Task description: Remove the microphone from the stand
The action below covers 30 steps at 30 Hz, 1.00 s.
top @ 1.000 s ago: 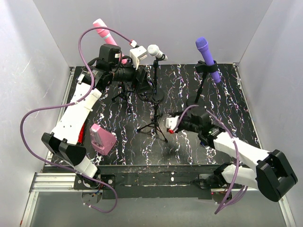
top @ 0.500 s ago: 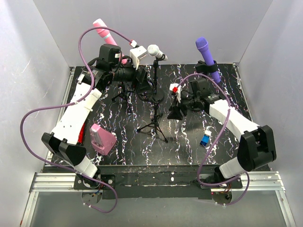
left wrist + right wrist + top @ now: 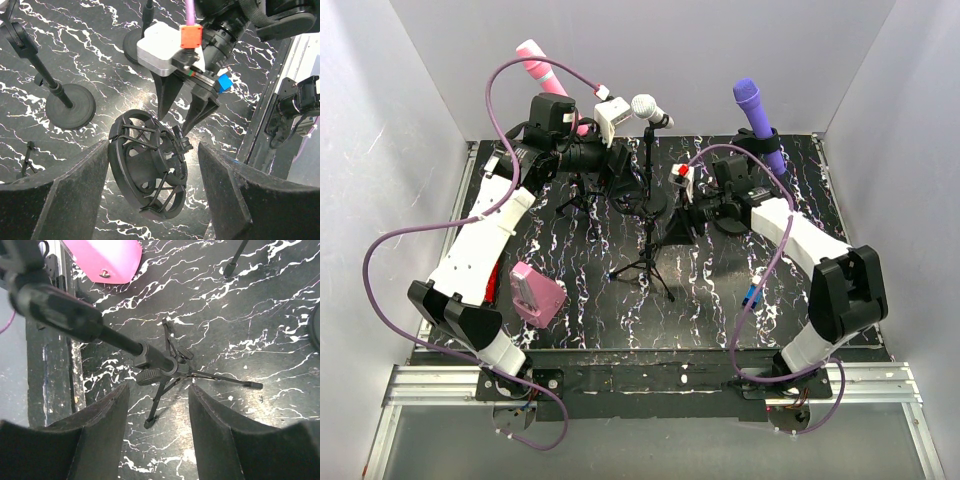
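Nothing is removed yet: the white microphone [image 3: 647,108] sits on its stand [image 3: 648,150] at the back, while the left gripper [image 3: 152,147] and right gripper [image 3: 159,390] both gape empty near the tripod [image 3: 160,367].

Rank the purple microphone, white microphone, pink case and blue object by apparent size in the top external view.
1. Pink case and purple microphone: about alike. The microphone sits raised, nearer the camera, so I will not rank these two.
2. White microphone.
3. Blue object, smallest.
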Available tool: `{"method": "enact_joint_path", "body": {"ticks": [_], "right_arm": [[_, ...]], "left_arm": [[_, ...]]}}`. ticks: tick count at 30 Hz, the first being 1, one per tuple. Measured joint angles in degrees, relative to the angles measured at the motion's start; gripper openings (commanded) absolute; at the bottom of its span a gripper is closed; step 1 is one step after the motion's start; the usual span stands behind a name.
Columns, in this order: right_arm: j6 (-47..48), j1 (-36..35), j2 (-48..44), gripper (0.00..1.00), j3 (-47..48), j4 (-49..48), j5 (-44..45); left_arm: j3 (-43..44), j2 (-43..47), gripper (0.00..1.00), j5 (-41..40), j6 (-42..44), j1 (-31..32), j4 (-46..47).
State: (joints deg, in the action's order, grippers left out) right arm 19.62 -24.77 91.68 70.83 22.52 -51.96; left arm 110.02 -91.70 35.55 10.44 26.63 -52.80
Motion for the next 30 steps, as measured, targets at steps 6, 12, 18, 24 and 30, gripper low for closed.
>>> {"method": "enact_joint_path", "body": {"ticks": [6,12,18,24,30], "right_arm": [[-3.5,-0.5,2.2,0.59,0.1,-1.7,-0.6],[-5.4,-1.5,2.4,0.57,-0.1,-3.4,1.6],[-5.7,-1.9,3.3,0.57,-3.2,-4.5,4.9],[-3.9,-1.9,4.8,0.57,-7.5,-4.9,11.3],[-3.0,-1.8,4.7,0.58,-8.1,-5.4,12.3]], "left_arm": [[0.0,0.0,0.70,0.0,0.0,0.0,0.0],[0.0,0.0,0.70,0.0,0.0,0.1,0.0],[0.0,0.0,0.70,-0.2,0.2,0.1,0.1],[0.3,0.0,0.70,-0.1,0.2,0.1,0.0],[0.5,-0.2,0.93,0.1,0.2,0.1,0.0]]}}
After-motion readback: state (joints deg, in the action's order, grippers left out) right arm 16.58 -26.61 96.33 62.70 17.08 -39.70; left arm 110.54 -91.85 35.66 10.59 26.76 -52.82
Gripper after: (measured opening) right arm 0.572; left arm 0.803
